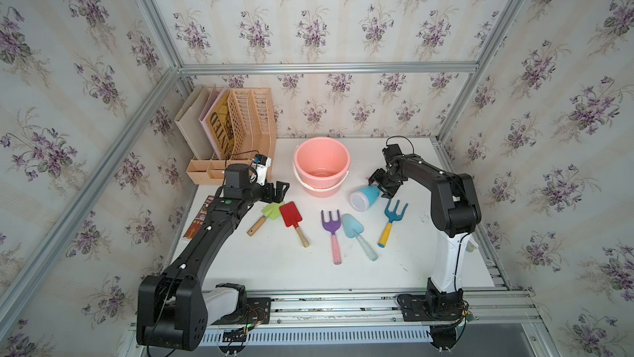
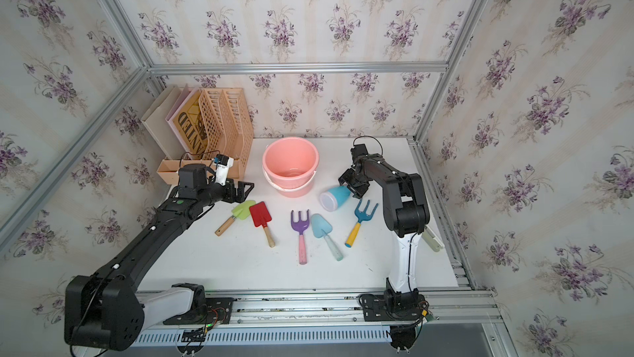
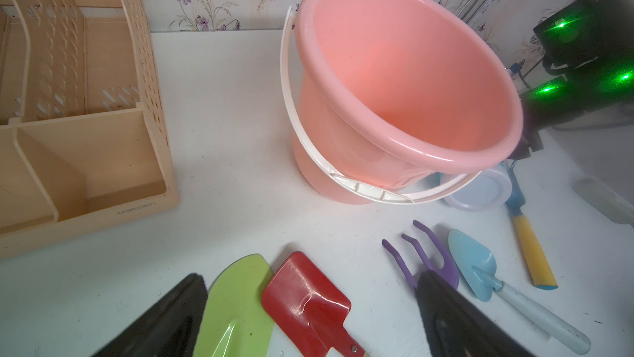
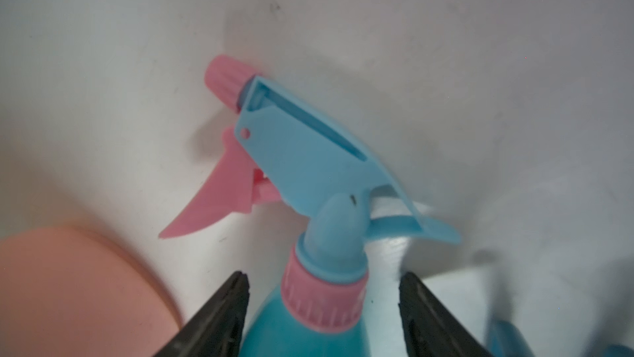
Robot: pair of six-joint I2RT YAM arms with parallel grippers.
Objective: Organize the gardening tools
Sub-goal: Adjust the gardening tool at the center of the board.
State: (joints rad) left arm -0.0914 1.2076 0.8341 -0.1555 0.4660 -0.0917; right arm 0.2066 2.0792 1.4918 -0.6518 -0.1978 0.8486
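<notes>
White tabletop (image 1: pixel 274 269) carries a blue plastic spray bottle (image 4: pixel 302 166) with pink collar, lying sideways between the half-spread jaws of the right gripper (image 4: pixel 324 274), gap showing.

Left arm (image 1: pixel 209 235), right arm (image 1: pixel 442 180) outstretched; both jaws apart.

Blue spray bottle (image 1: pixel 366 197) on side; five hand tools (image 1: pixel 331 231) lying flat.

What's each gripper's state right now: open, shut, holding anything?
Left gripper: open, empty.
Right gripper: open, jaws either side of the spray bottle neck, not yet clamped.
</notes>
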